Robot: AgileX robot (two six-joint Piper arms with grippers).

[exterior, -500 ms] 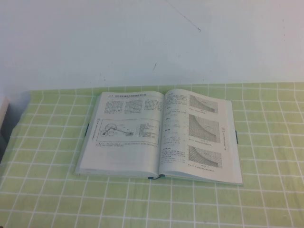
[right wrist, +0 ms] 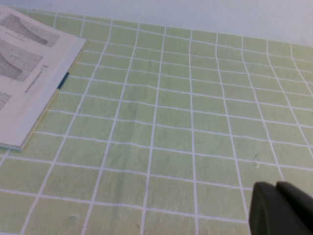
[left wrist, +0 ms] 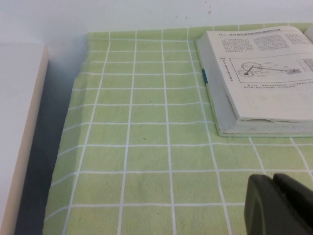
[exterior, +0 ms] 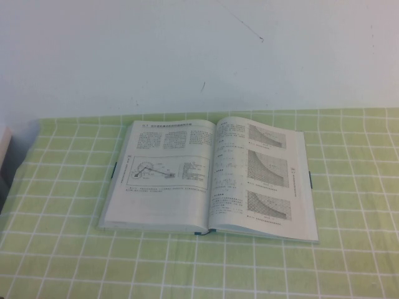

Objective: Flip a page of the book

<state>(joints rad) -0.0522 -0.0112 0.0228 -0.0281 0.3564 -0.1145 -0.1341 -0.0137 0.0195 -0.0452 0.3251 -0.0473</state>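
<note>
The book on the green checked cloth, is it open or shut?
Open. The book lies flat, two printed pages spread. The left gripper and right gripper sit off to its sides, apart from it.

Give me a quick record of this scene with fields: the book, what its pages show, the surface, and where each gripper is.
book: the book lies open and flat on the table
left page: text blocks and a line diagram
right page: three grey graphs stacked beside text
surface: green checked tablecloth
left gripper: left gripper over bare cloth, off the book's left side, not touching it
right gripper: right gripper over bare cloth, off the book's right side, not touching it
page turn: not yet begun
</note>
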